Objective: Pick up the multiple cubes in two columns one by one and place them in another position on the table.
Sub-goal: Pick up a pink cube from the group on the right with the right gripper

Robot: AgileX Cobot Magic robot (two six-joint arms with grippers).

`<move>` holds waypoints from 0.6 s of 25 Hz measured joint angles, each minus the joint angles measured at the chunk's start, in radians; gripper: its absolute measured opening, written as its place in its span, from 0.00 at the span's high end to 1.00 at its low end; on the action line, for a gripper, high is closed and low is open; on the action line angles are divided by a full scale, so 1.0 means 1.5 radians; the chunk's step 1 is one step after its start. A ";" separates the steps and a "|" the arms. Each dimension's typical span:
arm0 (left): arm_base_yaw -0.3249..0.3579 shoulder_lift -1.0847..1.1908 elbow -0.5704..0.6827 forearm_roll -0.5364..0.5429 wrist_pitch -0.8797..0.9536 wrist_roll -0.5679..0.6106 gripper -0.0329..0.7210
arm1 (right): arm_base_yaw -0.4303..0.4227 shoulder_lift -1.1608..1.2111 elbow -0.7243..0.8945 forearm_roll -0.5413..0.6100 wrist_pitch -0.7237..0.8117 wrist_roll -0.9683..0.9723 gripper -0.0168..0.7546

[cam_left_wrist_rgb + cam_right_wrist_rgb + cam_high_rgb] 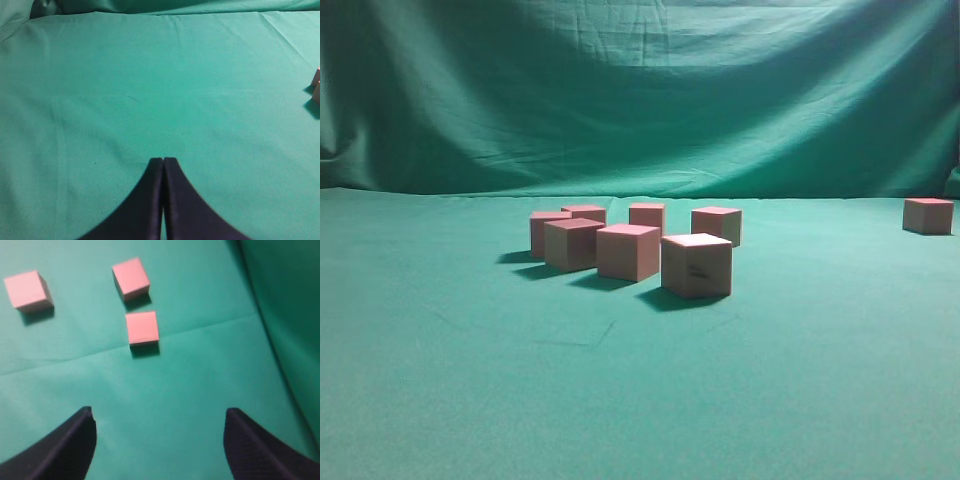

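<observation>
Several pink cubes stand in a loose cluster in two rough columns at the middle of the green table; the nearest is the cube at the front right of the cluster (697, 264). One more pink cube (928, 215) stands alone at the far right. Neither gripper shows in the exterior view. My left gripper (163, 160) is shut and empty over bare cloth, with slivers of two cubes (316, 85) at the right edge of its view. My right gripper (159, 412) is open and empty above the cloth, with three cubes ahead of it, the closest being the middle one (142, 327).
A green cloth (640, 400) covers the table and rises as a backdrop (640, 90) behind it. In the right wrist view the backdrop fold (285, 315) runs along the right side. Creases cross the cloth.
</observation>
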 joint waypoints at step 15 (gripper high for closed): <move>0.000 0.000 0.000 0.000 0.000 0.000 0.96 | -0.033 0.206 0.000 0.020 -0.167 -0.052 0.34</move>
